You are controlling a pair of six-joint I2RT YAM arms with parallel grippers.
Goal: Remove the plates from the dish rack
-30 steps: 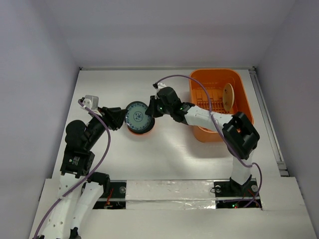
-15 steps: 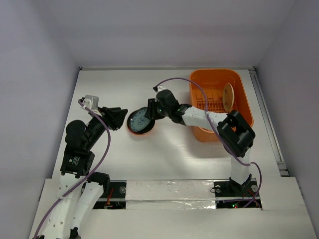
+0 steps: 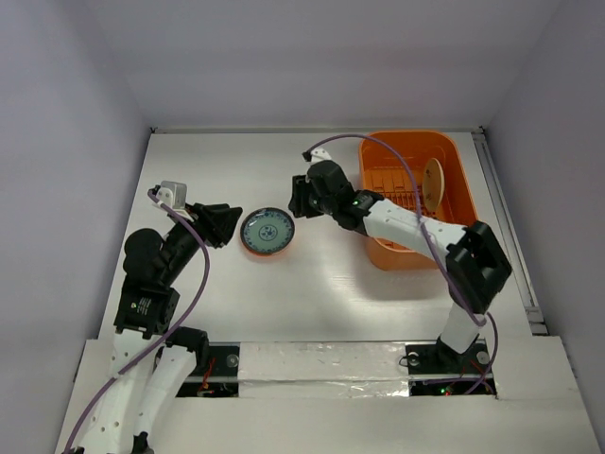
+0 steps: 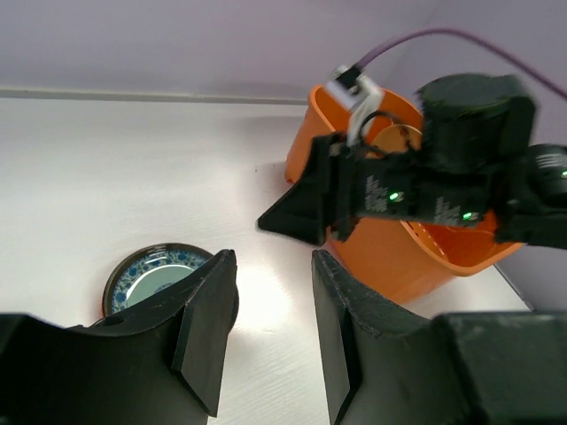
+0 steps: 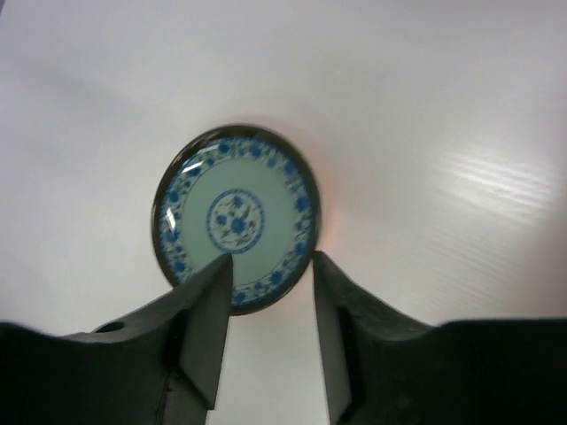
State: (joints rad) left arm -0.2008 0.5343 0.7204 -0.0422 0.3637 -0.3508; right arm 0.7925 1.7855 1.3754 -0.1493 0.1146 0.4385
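Note:
A blue-patterned plate (image 3: 266, 232) with a dark rim lies flat on the table, on top of an orange-red plate whose edge (image 3: 261, 253) just shows. It also shows in the left wrist view (image 4: 158, 276) and the right wrist view (image 5: 237, 217). My right gripper (image 3: 296, 202) is open and empty, just right of that plate (image 5: 270, 261). My left gripper (image 3: 230, 227) is open and empty at the plate's left edge (image 4: 270, 266). The orange dish rack (image 3: 465, 203) stands at the back right. A cream plate (image 3: 433, 183) stands upright in it.
The right forearm (image 3: 397, 222) lies across the rack's left wall. A purple cable (image 3: 397, 161) arcs over the rack. White walls close the table on three sides.
The blue plate went from tilted in the right gripper to lying flat on the stack. The right gripper let go and drew back to the right. The left arm has not moved.

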